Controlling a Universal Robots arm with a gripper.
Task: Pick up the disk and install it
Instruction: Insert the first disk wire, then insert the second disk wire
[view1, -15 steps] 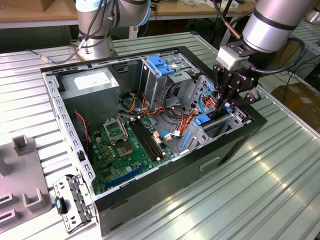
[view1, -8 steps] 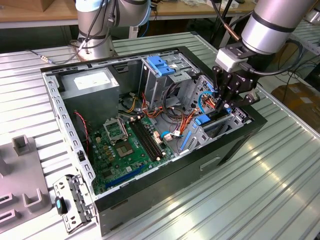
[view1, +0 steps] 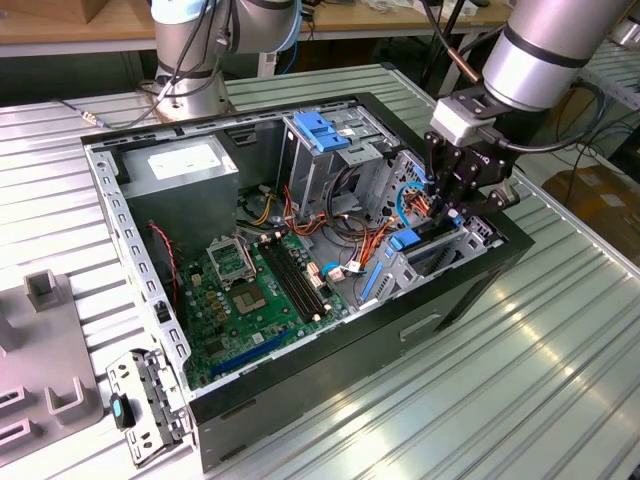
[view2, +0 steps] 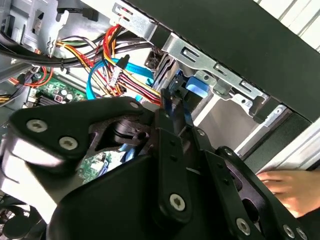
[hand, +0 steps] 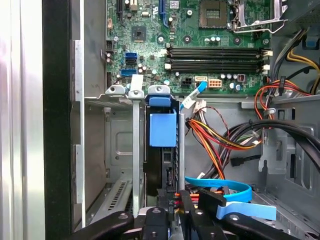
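A: Disk (hand: 162, 150)?
B: On edge in the case's drive bay (hand: 117, 145), blue bracket (hand: 163, 129) on it, seemingly seated. Rigid, dense, shock-sensitive, I'd judge; take it by its side edges.
A: Gripper (view1: 447, 205)?
B: Directly above the bay, among the cables (hand: 220, 142). The jaws seem to clasp something; what, I cannot tell.

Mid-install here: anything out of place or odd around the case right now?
A person's hand sits just outside the case's black wall in the second wrist view, close to the tool at the drive bay. In the exterior view, the case's hinged expansion-slot latch hangs open at the case corner. Nothing looks damaged.
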